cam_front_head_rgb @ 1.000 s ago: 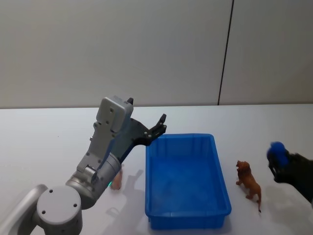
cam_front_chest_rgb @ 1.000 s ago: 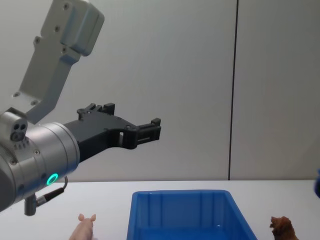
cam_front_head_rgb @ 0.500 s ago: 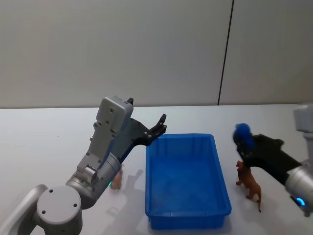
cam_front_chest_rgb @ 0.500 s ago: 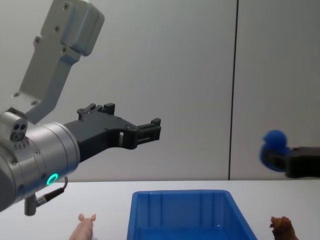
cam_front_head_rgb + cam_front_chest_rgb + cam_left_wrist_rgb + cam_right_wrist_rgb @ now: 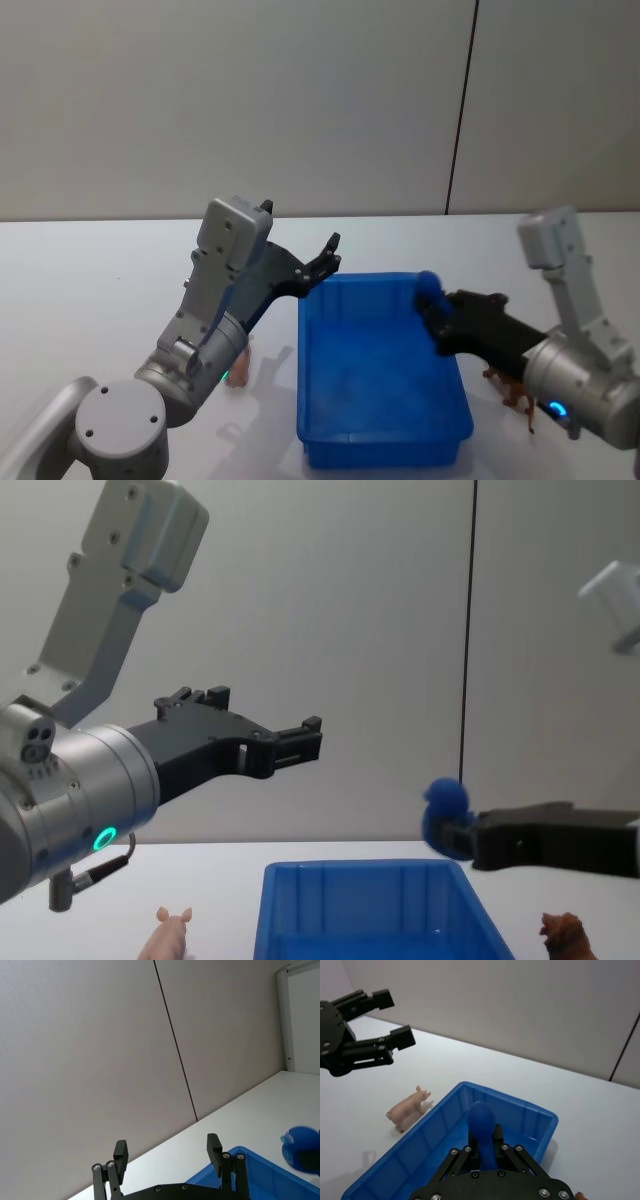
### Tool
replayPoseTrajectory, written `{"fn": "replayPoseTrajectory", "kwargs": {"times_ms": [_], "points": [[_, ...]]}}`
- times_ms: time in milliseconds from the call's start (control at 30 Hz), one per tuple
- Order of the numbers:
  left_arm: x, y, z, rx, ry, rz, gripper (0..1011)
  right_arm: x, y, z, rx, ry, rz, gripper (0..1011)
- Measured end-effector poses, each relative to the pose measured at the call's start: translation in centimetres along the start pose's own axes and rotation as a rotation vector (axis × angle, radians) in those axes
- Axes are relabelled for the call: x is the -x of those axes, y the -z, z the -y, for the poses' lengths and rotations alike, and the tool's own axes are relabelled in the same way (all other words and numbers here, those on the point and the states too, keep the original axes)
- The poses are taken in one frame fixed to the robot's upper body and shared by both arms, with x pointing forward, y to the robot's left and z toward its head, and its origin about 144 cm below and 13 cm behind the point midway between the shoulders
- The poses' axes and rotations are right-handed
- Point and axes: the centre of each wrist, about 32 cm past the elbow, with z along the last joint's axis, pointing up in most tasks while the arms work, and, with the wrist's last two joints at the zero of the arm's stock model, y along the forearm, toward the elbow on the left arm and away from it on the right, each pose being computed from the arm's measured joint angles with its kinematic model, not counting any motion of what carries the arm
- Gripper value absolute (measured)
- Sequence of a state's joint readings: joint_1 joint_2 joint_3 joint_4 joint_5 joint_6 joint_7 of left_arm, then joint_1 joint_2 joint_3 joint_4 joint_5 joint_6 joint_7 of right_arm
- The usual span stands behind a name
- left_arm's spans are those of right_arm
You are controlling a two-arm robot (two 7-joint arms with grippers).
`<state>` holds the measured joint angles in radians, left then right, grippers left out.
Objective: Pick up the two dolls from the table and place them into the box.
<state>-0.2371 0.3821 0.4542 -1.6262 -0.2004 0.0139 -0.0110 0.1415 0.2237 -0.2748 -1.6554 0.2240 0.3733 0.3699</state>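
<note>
Moved since earlier: right gripper (image 5: 432,300) has swung in from the right edge of the head view to the middle and now hangs over the right half of the box (image 5: 300,380); left gripper (image 5: 328,257), both dolls on the table and the box lie as before.
Right gripper: clamped on a blue rounded doll (image 5: 481,1120), carried above the box's open inside at the centre of the right wrist view.
Left gripper: fingers apart and empty, raised at centre-left of the head view, near the box's upper-left corner.
Pink pig doll (image 5: 407,1108): standing on the table (image 5: 100,290) just left of the box, at the lower left of the chest view.
Brown shaggy doll (image 5: 515,385): on the table just right of the box, at the lower right of the head view, partly behind the right arm.
Box: bottom centre of the head view; no doll shows inside it.
Progress: the blue doll is picked but not yet placed; its drop and one more pickup and drop are left.
Count: three dolls, one box, two grippers.
</note>
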Motion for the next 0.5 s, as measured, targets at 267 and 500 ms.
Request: {"fn": "replayPoseTrajectory", "kwargs": {"times_ms": [267, 500], "points": [[0.0, 0.0, 0.0, 0.0, 0.0, 0.0, 1001, 0.5, 0.6, -1.6, 0.047, -0.039, -0.003, 259], [0.0, 0.0, 0.0, 0.0, 0.0, 0.0, 1001, 0.8, 0.9, -2.3, 0.06, -0.052, -0.003, 481]]}}
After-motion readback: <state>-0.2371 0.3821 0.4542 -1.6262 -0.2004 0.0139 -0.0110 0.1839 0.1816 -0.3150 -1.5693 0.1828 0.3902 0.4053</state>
